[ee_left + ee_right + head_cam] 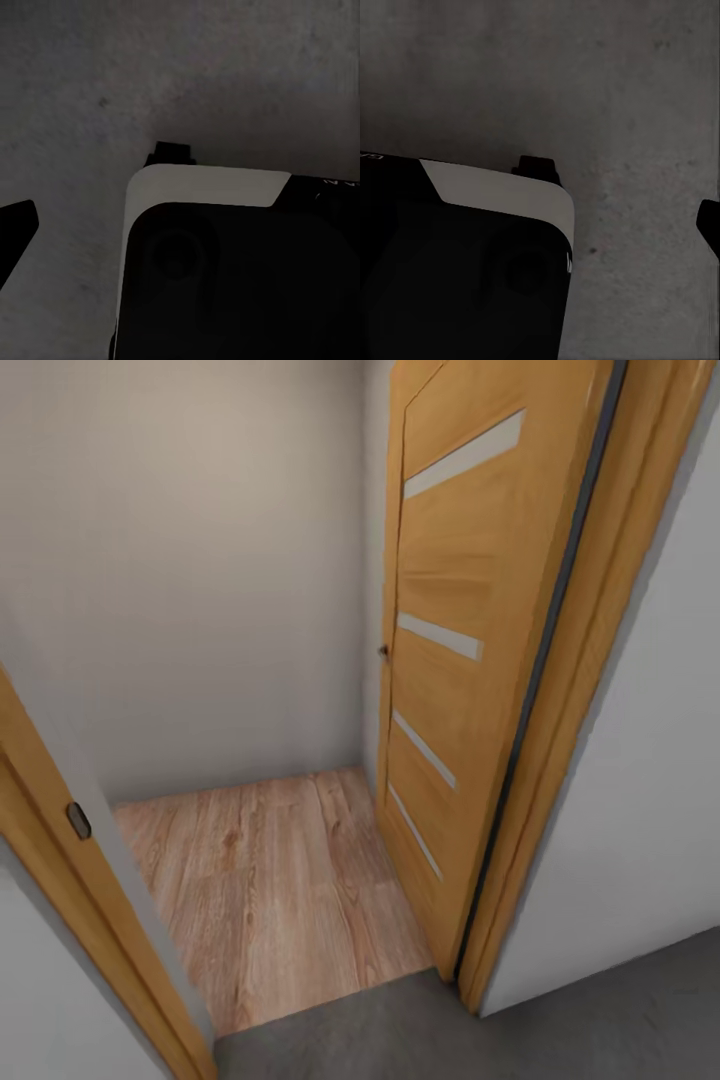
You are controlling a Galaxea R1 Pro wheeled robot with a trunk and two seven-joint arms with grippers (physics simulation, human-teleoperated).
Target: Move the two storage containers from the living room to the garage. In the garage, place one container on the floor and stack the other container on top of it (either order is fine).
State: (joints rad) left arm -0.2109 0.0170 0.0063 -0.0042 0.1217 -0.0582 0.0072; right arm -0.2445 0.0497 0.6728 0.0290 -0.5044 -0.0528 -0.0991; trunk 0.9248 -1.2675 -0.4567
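Nearest to you in the head view is the dark grey concrete floor (400, 1030) at the bottom edge, so you are standing on the garage side of a doorway, looking through it. Beyond the threshold the surface changes to light wood planks (270, 880), which run up to a plain cream wall (190, 580). The wooden door (450, 660) with its pale glass strips stands swung open on the right, against its frame (590, 690), and the other jamb (70, 860) cuts across the lower left. Both wrist views look down on mottled concrete past the robot's dark body with its white edge (202, 187), and a black finger tip (15, 225) juts in at the margin of each; from these pictures you cannot tell whether either tool is wide or narrow, and nothing orange-red is visible in them. The two storage containers are not in sight, so I judge you are on your way to fetch one from the living room. Centre the base between jamb and door leaf before rolling forward, keep your arms tucked, and be ready to turn once through, since the wall ahead is close.
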